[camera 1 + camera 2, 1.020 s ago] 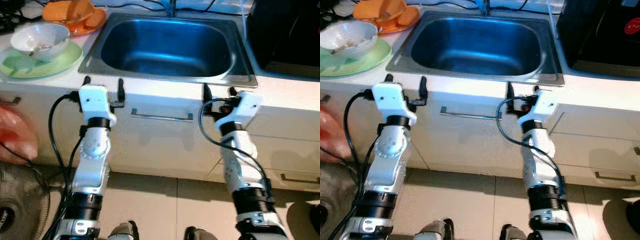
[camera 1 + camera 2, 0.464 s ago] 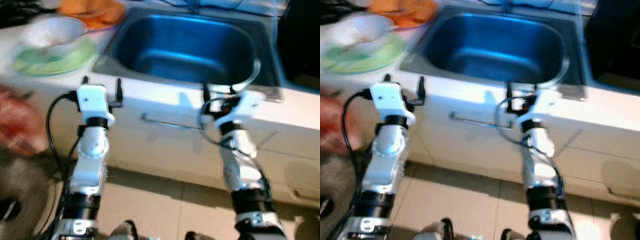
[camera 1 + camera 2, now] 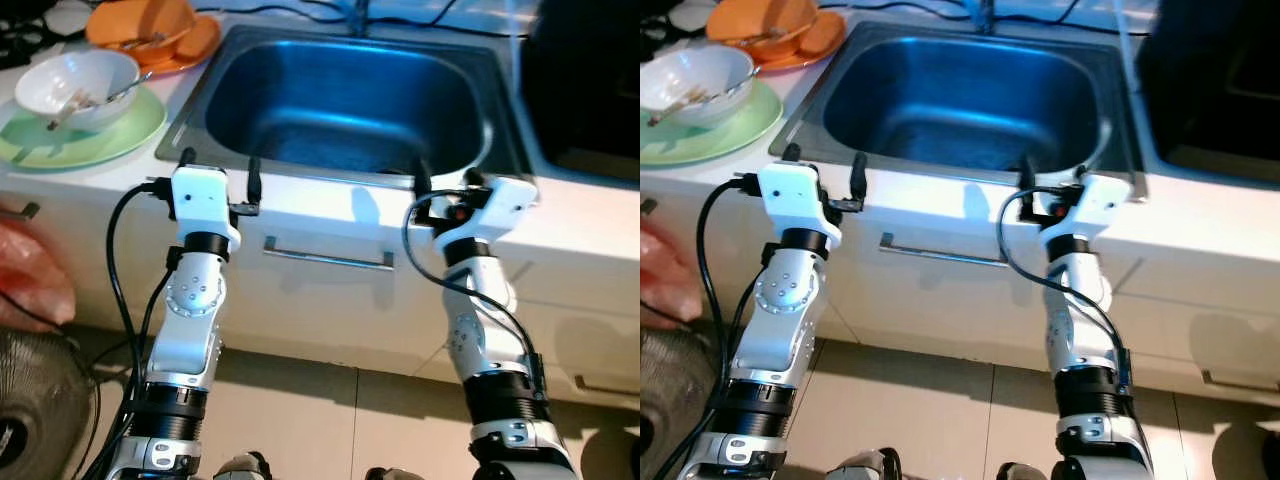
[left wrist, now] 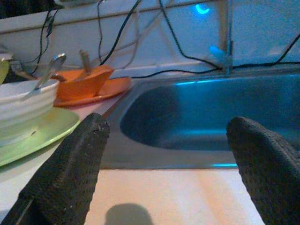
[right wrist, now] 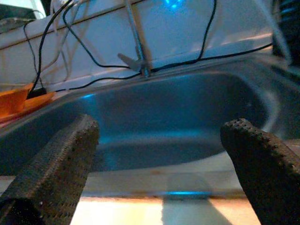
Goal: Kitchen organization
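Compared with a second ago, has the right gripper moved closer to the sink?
Yes. The right gripper now reaches the front rim of the sink; a second ago it sat about as high, at the counter's front edge near that rim. It is open and holds nothing.

Both silver arms are raised forward, wrists level. Left gripper (image 3: 218,172) and right gripper (image 3: 443,181) each have both black fingers spread apart, holding nothing
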`<state>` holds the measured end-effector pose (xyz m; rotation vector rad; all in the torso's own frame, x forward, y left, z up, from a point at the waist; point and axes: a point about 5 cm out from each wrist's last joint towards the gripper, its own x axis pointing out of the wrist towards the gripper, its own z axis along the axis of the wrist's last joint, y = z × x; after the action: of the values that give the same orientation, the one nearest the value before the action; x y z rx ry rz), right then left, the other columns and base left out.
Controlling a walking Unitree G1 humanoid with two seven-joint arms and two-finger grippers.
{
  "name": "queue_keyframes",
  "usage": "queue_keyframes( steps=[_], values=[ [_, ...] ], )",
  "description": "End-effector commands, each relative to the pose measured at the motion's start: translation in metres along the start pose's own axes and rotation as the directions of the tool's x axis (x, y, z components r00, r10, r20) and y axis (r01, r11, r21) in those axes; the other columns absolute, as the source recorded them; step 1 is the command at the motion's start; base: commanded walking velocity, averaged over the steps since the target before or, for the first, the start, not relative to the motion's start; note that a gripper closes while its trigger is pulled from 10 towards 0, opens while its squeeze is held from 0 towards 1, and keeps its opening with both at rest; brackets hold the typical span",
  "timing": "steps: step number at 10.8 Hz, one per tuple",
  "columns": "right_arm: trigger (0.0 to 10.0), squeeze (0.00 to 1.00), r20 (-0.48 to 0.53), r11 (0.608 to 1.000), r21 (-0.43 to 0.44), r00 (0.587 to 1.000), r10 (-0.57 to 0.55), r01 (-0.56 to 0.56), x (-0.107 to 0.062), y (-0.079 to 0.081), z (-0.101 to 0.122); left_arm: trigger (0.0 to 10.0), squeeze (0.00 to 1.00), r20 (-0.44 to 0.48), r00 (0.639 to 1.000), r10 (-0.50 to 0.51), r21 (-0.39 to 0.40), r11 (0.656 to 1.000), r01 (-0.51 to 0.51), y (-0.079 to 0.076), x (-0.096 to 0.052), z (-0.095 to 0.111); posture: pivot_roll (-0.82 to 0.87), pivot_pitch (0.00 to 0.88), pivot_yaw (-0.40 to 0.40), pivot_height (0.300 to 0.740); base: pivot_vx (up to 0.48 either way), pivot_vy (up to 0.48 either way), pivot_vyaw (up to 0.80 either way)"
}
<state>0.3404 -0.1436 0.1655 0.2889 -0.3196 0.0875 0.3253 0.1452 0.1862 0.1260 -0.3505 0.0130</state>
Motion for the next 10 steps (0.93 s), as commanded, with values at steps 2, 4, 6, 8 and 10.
queue_keyframes(
  steps=[2, 4, 6, 8, 10],
  values=[
    [10.0, 0.00, 0.066, 1.000, 0.008, 0.998, -0.005, 0.004, 0.006, 0.001, 0.015, 10.0, 0.00, 0.029, 0.999, -0.015, 0.007, 1.000, 0.015, -0.001, 0.003, 0.009, 0.04, 0.146, 0.004, 0.740, 0.298, 0.000, 0.00],
    [10.0, 0.00, 0.199, 0.999, -0.007, 0.979, 0.033, -0.033, 0.016, 0.014, 0.048, 10.0, 0.00, 0.078, 0.997, -0.021, 0.007, 1.000, 0.021, -0.002, 0.007, 0.021, 0.04, 0.144, 0.001, 0.740, 0.298, 0.000, 0.00],
    [10.0, 0.00, 0.213, 0.999, -0.003, 0.976, 0.044, -0.044, 0.018, 0.017, 0.053, 10.0, 0.00, 0.090, 0.996, -0.021, 0.010, 1.000, 0.020, -0.001, 0.008, 0.025, 0.04, 0.144, 0.001, 0.740, 0.309, 0.000, 0.00],
    [10.0, 0.00, 0.182, 0.999, -0.007, 0.982, 0.042, -0.041, 0.016, 0.016, 0.047, 10.0, 0.00, 0.102, 0.995, -0.021, 0.011, 1.000, 0.020, -0.002, 0.009, 0.028, 0.04, 0.143, -0.003, 0.740, 0.360, 0.000, 0.00],
    [10.0, 0.00, 0.167, 0.999, -0.008, 0.985, 0.040, -0.039, 0.015, 0.015, 0.045, 10.0, 0.00, 0.105, 0.994, -0.022, 0.012, 1.000, 0.021, -0.002, 0.009, 0.029, 0.04, 0.142, -0.003, 0.740, 0.405, 0.000, 0.00]
  ],
)
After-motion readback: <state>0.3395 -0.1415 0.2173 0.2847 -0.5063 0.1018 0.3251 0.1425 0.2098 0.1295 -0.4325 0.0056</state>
